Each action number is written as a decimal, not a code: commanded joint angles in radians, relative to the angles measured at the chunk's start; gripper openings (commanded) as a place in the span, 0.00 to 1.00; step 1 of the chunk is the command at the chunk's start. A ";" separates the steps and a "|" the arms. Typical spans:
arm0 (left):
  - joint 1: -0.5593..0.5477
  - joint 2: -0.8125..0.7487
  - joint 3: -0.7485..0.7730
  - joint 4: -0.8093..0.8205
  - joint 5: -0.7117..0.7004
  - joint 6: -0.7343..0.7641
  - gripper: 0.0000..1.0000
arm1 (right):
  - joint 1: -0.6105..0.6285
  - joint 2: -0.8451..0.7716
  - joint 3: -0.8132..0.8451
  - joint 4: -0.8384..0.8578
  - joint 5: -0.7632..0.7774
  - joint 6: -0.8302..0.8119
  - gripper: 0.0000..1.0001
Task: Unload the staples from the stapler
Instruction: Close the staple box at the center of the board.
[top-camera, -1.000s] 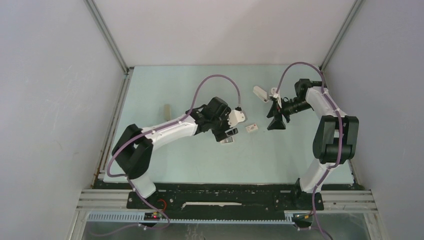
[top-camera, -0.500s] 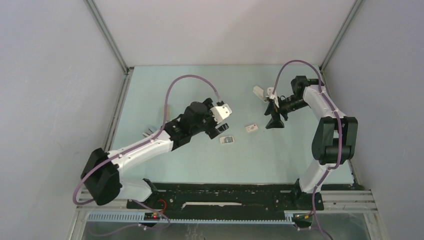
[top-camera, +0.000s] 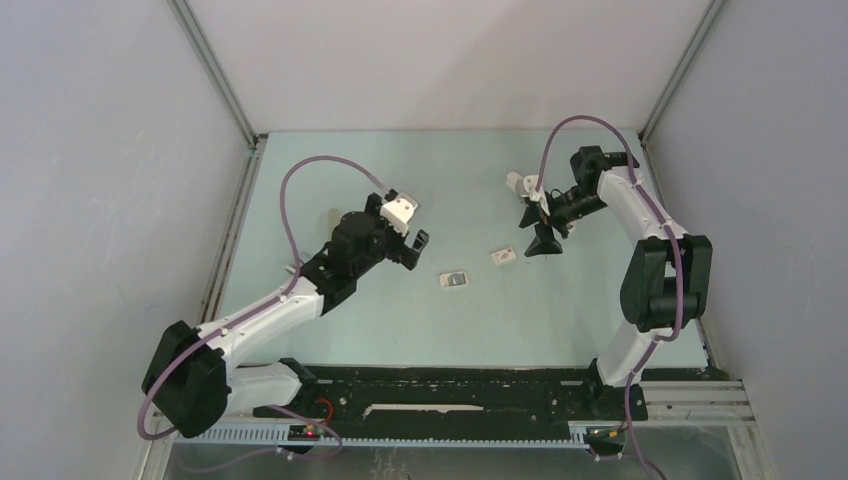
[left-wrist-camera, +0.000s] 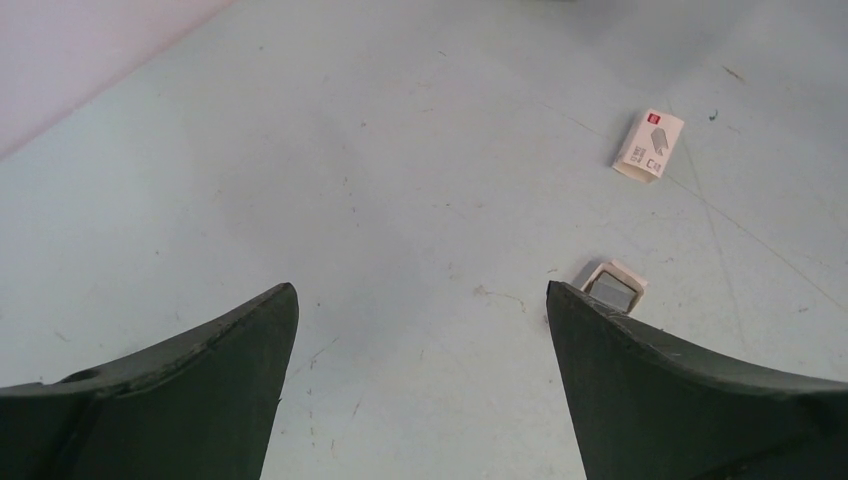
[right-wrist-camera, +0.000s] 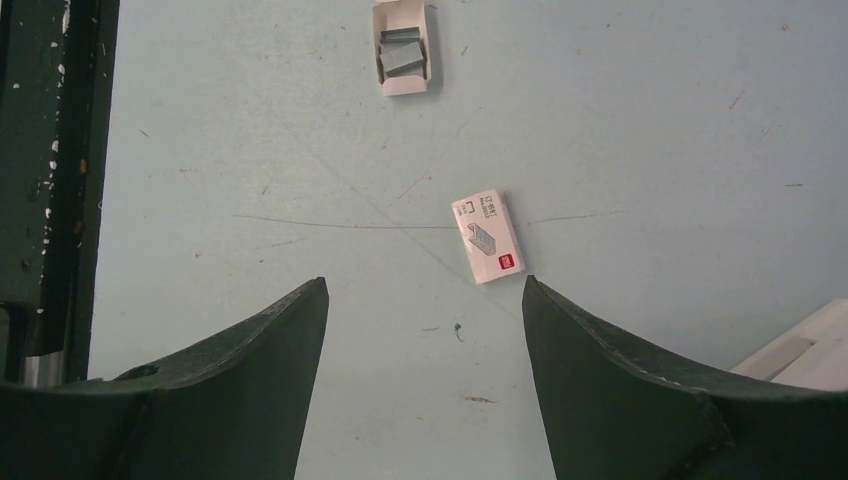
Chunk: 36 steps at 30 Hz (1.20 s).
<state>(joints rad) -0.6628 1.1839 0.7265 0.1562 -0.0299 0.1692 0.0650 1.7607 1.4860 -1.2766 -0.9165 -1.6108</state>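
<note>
Right wrist: grey staples (right-wrist-camera: 404, 58) in white card tray (right-wrist-camera: 404, 87); left fingers (left-wrist-camera: 200, 390), right fingers (right-wrist-camera: 230, 390) apart.

Left tool (left-wrist-camera: 420, 290) and right tool (right-wrist-camera: 423, 282), each tilted downward, jaws wide apart and empty.

Grey staples (right-wrist-camera: 403, 58) in open white tray (right-wrist-camera: 405, 88)

- The small white box (right-wrist-camera: 487, 237) lying on the tabletop (right-wrist-camera: 650, 120) carries the only print in view.
- Right wrist view: its top face shows a red square mark at one end, a grey drawing in the middle and short lines of dark print at the other end, too small to read.
- Left wrist view: larger dark characters show below the drawing. The first looks like a "C" and the rest is blurred.
</note>
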 joint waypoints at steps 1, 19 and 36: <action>0.035 -0.039 -0.035 0.115 0.070 -0.095 1.00 | 0.017 -0.028 0.044 -0.024 0.007 -0.031 0.81; 0.083 -0.139 -0.158 0.264 0.188 -0.114 1.00 | 0.061 0.006 0.109 -0.049 0.041 -0.067 0.82; 0.083 -0.097 -0.199 0.299 0.276 -0.033 1.00 | 0.093 0.051 0.132 -0.057 0.106 -0.143 0.83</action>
<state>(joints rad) -0.5858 1.0679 0.5514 0.3931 0.1993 0.0982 0.1497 1.7988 1.5745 -1.3197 -0.8268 -1.7058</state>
